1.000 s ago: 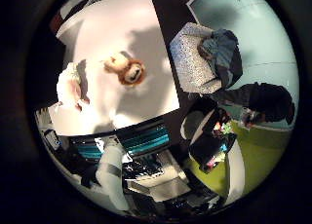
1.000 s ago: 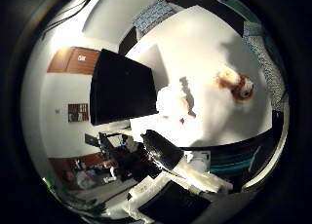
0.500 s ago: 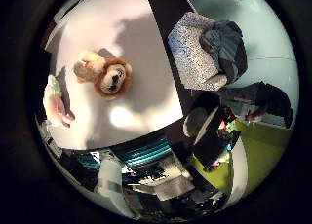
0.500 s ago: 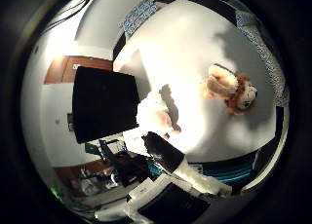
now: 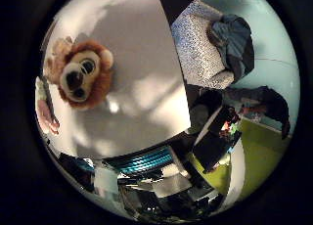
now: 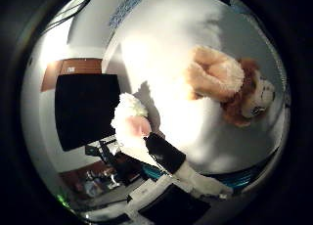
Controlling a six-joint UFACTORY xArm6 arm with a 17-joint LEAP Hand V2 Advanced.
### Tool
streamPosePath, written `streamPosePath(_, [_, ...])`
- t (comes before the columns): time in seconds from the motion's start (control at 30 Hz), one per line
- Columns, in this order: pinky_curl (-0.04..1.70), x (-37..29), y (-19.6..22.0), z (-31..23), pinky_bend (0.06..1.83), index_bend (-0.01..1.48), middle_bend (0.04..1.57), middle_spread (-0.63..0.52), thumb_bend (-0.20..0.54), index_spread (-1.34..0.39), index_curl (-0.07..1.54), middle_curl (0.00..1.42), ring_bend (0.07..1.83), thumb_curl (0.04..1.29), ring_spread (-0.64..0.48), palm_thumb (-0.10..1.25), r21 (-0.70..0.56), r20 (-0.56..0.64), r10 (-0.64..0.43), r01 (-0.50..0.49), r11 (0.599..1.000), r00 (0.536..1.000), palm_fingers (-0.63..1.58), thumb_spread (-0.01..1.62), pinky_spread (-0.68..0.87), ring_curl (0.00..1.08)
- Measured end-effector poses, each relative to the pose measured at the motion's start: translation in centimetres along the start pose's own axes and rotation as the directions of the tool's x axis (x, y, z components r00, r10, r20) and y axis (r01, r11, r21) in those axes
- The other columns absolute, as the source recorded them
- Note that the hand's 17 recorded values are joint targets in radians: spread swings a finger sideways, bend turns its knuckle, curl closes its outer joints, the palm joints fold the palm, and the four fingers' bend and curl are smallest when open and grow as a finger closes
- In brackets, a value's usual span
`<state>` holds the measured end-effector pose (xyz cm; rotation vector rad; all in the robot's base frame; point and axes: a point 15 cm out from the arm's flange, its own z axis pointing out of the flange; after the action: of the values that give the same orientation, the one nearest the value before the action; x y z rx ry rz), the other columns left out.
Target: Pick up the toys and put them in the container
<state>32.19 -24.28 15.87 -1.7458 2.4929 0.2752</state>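
Observation:
A brown lion plush toy [image 6: 230, 83] lies on the white table [image 6: 186, 39], and the right little finger side palm view shows its face [image 5: 78, 73] close to the palm. A white and pink plush toy [image 6: 130, 117] lies beside it, next to the black container [image 6: 86, 108] at the table's edge. My right hand [image 6: 174, 157] hovers above the toys. Its black and white fingers reach in from the edge of the view, uncurled, touching neither toy.
A patterned armchair [image 5: 201, 44] with dark clothes on it stands past the table's far side. A teal-fronted unit [image 5: 147, 164] sits below the table's edge. A wooden door [image 6: 68, 66] is behind the container.
The hand has come down toward the table, so the lion fills much more of both views. The toys themselves have not moved.

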Motion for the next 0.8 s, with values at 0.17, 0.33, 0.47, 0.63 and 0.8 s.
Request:
streamPosePath(0.17, [0.28, 1.1, -0.5, 2.1, 0.43, 0.16, 0.2, 0.0, -0.021, -0.31, 0.27, 0.33, 0.34, 0.28, 0.2, 0.43, -0.015, -0.015, -0.001, 0.001, 1.0, 1.0, 0.18, 1.13, 0.44, 0.23])
streamPosePath(0.33, [0.28, 2.1, -0.3, 4.1, 0.42, 0.16, 0.2, 0.0, -0.02, -0.31, 0.27, 0.33, 0.35, 0.28, 0.19, 0.46, -0.044, -0.006, 0.018, -0.018, 0.999, 1.0, 0.18, 1.13, 0.43, 0.24])
streamPosePath(0.47, [0.27, 2.6, -0.4, 4.6, 0.39, 0.17, 0.23, -0.02, -0.015, -0.29, 0.27, 0.34, 0.38, 0.29, 0.18, 0.49, -0.046, -0.021, 0.011, -0.012, 0.999, 1.0, 0.27, 1.13, 0.42, 0.24])
streamPosePath(0.63, [0.23, 2.6, -0.4, 4.6, 0.33, 0.2, 0.43, -0.17, -0.01, -0.31, 0.3, 0.4, 0.55, 0.31, -0.04, 0.57, -0.051, -0.03, 0.002, -0.003, 0.999, 1.0, 0.67, 1.11, 0.25, 0.27])
streamPosePath(0.8, [0.3, 1.7, 0.6, 5.1, 0.64, 0.31, 0.69, -0.3, -0.013, -0.43, 0.42, 0.54, 0.8, 0.35, -0.31, 0.71, -0.137, -0.076, -0.083, 0.072, 0.988, 0.994, 1.27, 1.07, -0.35, 0.38])
